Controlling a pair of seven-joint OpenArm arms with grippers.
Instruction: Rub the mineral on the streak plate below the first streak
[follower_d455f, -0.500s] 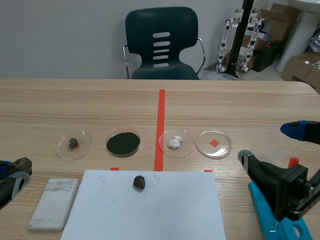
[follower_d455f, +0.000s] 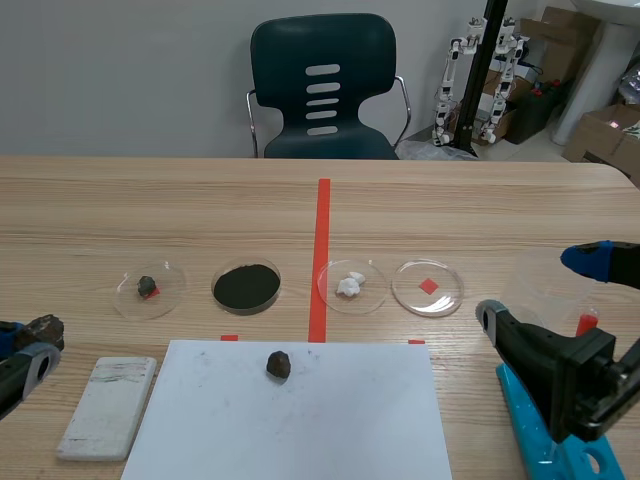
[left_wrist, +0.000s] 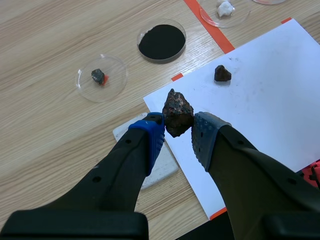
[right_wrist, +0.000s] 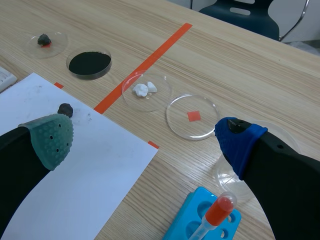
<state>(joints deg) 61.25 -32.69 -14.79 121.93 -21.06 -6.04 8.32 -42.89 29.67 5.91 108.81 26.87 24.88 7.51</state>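
Though the left gripper (left_wrist: 178, 131), clamping the mineral (left_wrist: 177, 112), half hides the streak plate (left_wrist: 165, 169), the right gripper (right_wrist: 142, 137) gapes.

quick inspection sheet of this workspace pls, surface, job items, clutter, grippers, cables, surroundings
surface: wooden table with orange-red tape marks; white paper sheet at the near edge
job's things: mineral held above the paper's edge; white streak plate beside the paper, faint grey marks at its far end
clutter: dark rock on the paper; petri dishes holding a small rock, black powder, white chunks; one empty dish; blue rack with an orange-capped tube
grippers: left gripper shut on the mineral; right gripper open, empty
cables: nothing seen
surroundings: dark chair, cardboard boxes
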